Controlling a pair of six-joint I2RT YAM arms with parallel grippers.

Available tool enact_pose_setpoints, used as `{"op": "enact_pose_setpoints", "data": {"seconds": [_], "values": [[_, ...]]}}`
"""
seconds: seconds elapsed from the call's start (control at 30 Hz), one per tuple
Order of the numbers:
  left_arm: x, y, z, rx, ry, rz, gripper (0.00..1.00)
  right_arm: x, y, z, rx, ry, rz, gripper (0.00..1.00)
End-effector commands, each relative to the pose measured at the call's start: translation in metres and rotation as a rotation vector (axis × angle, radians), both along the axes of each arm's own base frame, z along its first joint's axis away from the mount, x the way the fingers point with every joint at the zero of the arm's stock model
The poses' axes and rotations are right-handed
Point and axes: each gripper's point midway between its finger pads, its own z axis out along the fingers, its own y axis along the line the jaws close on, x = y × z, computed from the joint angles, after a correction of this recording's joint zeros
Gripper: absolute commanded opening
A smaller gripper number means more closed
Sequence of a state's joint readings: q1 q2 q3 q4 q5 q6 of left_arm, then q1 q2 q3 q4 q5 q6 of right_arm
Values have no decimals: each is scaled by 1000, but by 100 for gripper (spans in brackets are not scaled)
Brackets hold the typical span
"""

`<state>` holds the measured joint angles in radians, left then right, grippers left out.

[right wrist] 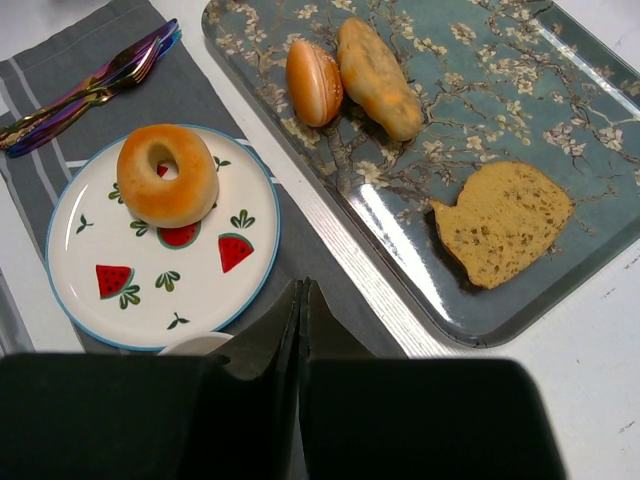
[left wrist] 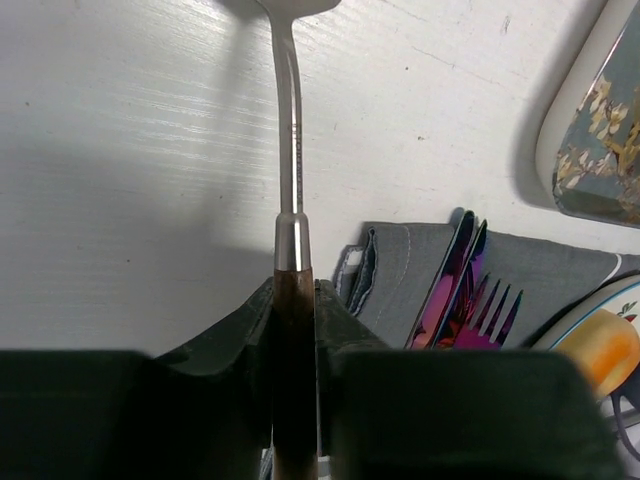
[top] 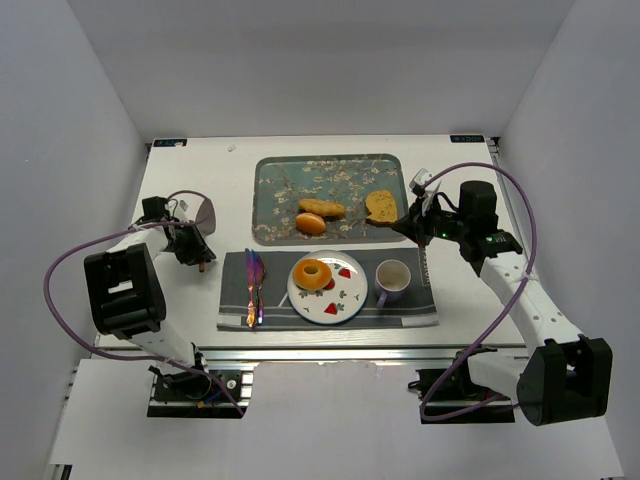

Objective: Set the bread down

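The bread (top: 312, 273), a small golden ring with a centre hole, lies on the upper left part of a white watermelon-patterned plate (top: 342, 302); the right wrist view shows the bread (right wrist: 167, 173) free of any gripper. My right gripper (top: 402, 225) hovers shut and empty (right wrist: 305, 290) over the grey placemat between plate (right wrist: 200, 290) and tray. My left gripper (top: 192, 248) stays at the table's left, shut (left wrist: 295, 290) on the wooden handle of a spatula (left wrist: 290, 130).
A floral tray (top: 270, 200) behind the placemat (top: 235, 300) holds a toast slice (top: 380, 205), an oblong roll (top: 322, 208) and a small bun (top: 311, 224). A cup (top: 392, 280) stands right of the plate. Iridescent cutlery (top: 253, 285) lies left of it.
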<state>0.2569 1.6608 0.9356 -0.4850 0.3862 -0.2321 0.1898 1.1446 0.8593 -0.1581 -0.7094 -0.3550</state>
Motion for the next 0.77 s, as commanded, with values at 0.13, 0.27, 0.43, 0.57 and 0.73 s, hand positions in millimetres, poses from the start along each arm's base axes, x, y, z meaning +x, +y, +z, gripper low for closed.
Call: {"op": "enact_pose_setpoints", "data": {"seconds": [0.13,0.27,0.43,0.57,0.73], "values": [[3,16,13,42,-35,28,51,1,-1,0,8,5,-6,24],[2,21,25,59,-64,47,60,-3,1,1,12,30,7,64],[5,29,62,104,-153,102,76,6,-9,1,26,130,-133,89],[4,34,105,143,-243,151,82,27,-22,10,12,164,-274,89],[3,19,147,70,-355,163,82,42,-19,30,16,116,-266,89]]}}
